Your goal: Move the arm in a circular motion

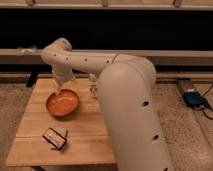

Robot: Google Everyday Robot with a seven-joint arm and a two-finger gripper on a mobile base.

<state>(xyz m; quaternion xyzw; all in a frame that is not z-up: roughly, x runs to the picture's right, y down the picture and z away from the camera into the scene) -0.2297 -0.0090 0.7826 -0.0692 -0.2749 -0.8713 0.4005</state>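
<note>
One arm (127, 100) observed: cream-white, of thick tubular segments with rounded joints. Its largest segment rises from the lower right of the view. A slimmer segment runs from there leftward over the table to a rounded joint, then turns downward. Small dark holes dot both segments; no lettering or maker's mark can be read on the shell.

One gripper (59, 91), at the lower end of the down-turned section. It hangs at the far-left rim of the bowl, over the table's rear left part. Whether it is wide or narrow cannot be told, and nothing can be seen held in it.

One bowl (67, 106), orange, round, upright on the table, directly beneath the gripper. Contact between the two cannot be determined.

One table (85, 132), light wood planks, rectangular.

One packet (55, 138), small, dark with a pale label, lying flat near the table's front left, well apart from the bowl. Its print is not legible.

One small pale upright item (93, 86), at the rear of the table, just beside the arm's large segment; not identifiable.

One blue-grey box (192, 98) on the speckled floor to the right, with a cable trailing from it.
</note>
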